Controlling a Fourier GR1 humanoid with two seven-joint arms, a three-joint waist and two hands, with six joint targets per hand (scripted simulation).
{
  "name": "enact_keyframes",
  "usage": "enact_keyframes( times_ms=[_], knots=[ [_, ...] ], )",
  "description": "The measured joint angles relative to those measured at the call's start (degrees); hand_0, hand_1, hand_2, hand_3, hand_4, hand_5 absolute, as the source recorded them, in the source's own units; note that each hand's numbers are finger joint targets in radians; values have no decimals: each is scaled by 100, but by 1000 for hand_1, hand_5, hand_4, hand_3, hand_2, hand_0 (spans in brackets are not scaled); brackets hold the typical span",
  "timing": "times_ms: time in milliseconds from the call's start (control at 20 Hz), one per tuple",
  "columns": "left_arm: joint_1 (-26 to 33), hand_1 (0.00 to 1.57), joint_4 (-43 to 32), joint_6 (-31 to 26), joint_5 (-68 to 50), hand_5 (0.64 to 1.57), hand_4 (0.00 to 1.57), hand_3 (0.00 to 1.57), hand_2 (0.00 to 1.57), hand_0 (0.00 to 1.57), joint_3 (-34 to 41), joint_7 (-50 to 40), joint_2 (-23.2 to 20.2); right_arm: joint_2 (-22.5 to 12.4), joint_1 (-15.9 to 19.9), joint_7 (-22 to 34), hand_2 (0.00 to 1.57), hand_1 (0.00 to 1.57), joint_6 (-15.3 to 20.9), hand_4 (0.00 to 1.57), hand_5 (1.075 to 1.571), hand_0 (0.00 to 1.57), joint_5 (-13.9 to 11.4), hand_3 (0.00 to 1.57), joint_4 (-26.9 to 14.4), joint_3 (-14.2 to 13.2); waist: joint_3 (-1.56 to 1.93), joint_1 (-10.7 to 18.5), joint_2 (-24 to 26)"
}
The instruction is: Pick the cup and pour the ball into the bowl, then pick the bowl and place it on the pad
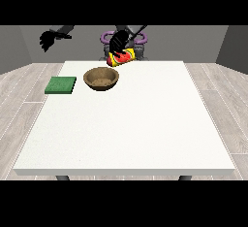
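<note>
We hold cup point(122, 57) in hand at view's right point(117, 43), fingers wrapped round it, cup tipped on side above bowl's point(101, 79) far right rim; ball not visible; pad point(61, 85) left of bowl; other hand point(47, 40) raised, fingers spread, empty

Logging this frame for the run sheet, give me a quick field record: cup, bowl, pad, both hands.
cup: red and yellow cup, tipped on its side, held above the table just behind the bowl
bowl: brown bowl, upright on the table, right of the pad
pad: green pad, flat near the table's left edge, nothing on it
robot hand at view's right: curled round the cup
robot hand at view's left: raised off the table, holding nothing
ball: not visible
</note>
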State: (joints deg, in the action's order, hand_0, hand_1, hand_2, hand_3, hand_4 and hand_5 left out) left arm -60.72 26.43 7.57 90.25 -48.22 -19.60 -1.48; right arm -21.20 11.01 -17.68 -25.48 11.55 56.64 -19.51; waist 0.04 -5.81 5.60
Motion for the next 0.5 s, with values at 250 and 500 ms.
enact_keyframes(
  times_ms=[250, 500],
  knots=[
    [0, 1499, 250, 52, -107, 1092, 1571, 1571, 1571, 1499, 410, 128, -128, 114, 76, 309, 0, 0, 130, 104, 1565, 0, 84, 0, 35, 21, -9, 114, -19],
    [483, 1175, 805, 939, -1553, 1170, 1465, 1274, 1443, 1175, 1920, -149, -198, 117, -77, 412, 0, 0, 235, 104, 1565, 0, 142, 0, 65, -72, -52, 406, 43]
  ],
)
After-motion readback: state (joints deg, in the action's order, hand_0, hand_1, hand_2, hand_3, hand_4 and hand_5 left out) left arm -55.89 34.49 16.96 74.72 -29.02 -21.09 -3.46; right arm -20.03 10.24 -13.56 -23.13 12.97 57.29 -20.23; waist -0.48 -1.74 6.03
